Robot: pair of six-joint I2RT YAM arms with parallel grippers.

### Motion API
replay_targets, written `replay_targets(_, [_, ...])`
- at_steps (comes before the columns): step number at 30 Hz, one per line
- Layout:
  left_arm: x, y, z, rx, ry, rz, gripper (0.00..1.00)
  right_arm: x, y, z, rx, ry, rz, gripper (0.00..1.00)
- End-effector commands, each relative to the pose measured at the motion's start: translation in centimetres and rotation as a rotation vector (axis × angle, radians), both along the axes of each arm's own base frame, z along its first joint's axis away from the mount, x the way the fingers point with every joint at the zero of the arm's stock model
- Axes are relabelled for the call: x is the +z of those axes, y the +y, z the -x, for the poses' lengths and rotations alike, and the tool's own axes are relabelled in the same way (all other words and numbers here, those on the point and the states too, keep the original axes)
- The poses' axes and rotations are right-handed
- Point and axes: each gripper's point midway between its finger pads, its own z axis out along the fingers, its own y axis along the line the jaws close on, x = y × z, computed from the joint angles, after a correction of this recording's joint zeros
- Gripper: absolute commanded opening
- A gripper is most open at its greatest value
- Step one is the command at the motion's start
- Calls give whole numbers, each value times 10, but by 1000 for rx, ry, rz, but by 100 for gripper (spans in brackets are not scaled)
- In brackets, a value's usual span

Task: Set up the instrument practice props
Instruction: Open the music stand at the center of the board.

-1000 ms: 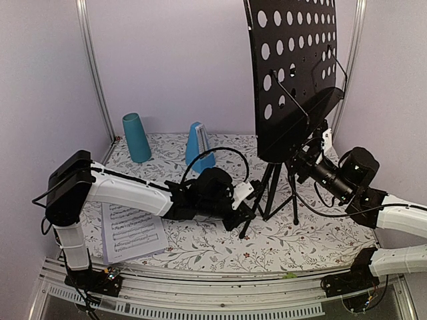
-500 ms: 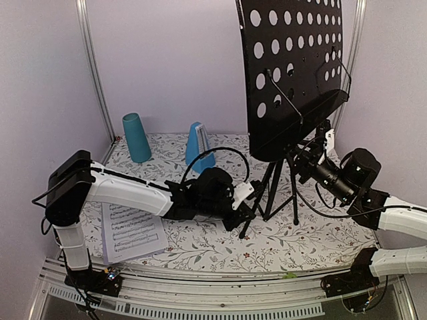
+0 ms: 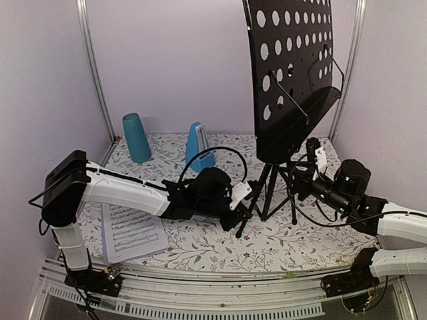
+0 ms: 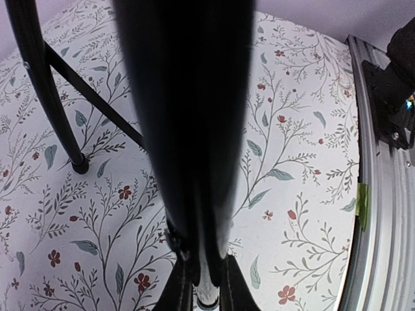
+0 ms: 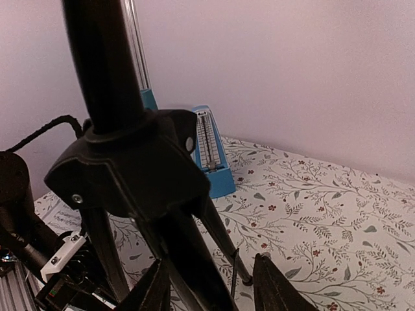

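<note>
The black music stand, with its perforated tray (image 3: 293,73) tilted high at the right, stands on its tripod legs (image 3: 267,193) on the floral mat. My left gripper (image 3: 241,212) is shut on the lower end of one tripod leg (image 4: 188,129), which sits between the fingers (image 4: 181,285). My right gripper (image 3: 303,175) is open just below the tripod hub (image 5: 130,168), with a leg running between its spread fingers (image 5: 269,278). A white sheet-music page (image 3: 130,233) lies at the front left. The blue metronome (image 3: 199,148) stands at the back. No lavender page shows.
A tall teal cup (image 3: 136,137) stands at the back left by the aluminium frame post (image 3: 93,73). The metronome also shows in the right wrist view (image 5: 211,152). The metal rail (image 4: 382,246) runs along the table's near edge. Lavender walls enclose the back and sides.
The stand's tray swung left and then back right. My right gripper dropped lower and let go of the stand. My left gripper kept its hold on the leg.
</note>
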Motion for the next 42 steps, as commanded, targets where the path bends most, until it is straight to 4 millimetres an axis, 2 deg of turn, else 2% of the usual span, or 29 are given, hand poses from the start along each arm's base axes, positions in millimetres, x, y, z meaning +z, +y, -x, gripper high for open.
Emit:
replay_targets(1, [-71,53,16,10,101,-284,0,2,-8,-3,-40,10,2,51])
replay_targets(4, [-72,53,19,4,110,-289,0,2,-15,-6,-79,18,14,58])
replay_targets(7, [-73,57,20,9,108,-304,0,-8,-23,-10,-132,25,34,60])
replay_targets(10, [-74,61,20,14,110,-316,0,-23,-28,-12,-149,33,51,58])
replay_targets(15, [-74,63,21,13,114,-324,0,-48,-23,-13,-129,43,86,52])
replay_targets(17, [-73,63,20,16,113,-324,0,-57,-23,-14,-131,53,96,47])
replay_targets(21, [-75,69,21,27,126,-331,0,-71,-35,-13,-184,70,111,26])
replay_targets(23, [-77,73,23,31,132,-337,0,-73,-44,-12,-216,58,127,20])
replay_targets(25, [-80,78,24,33,140,-344,0,-76,-50,-12,-238,58,161,7])
replay_targets(27, [-81,81,26,33,149,-347,0,-78,-53,-13,-257,69,196,0])
replay_targets(29, [-80,83,27,35,157,-345,0,-79,-55,-15,-268,84,240,0])
replay_targets(34, [-84,89,31,34,170,-351,0,-66,-52,-20,-272,81,274,0])
replay_targets(38, [-90,93,34,36,188,-353,0,-81,-50,-20,-265,93,349,0])
replay_targets(42, [-96,96,38,45,205,-342,0,-89,-51,-15,-256,107,330,0])
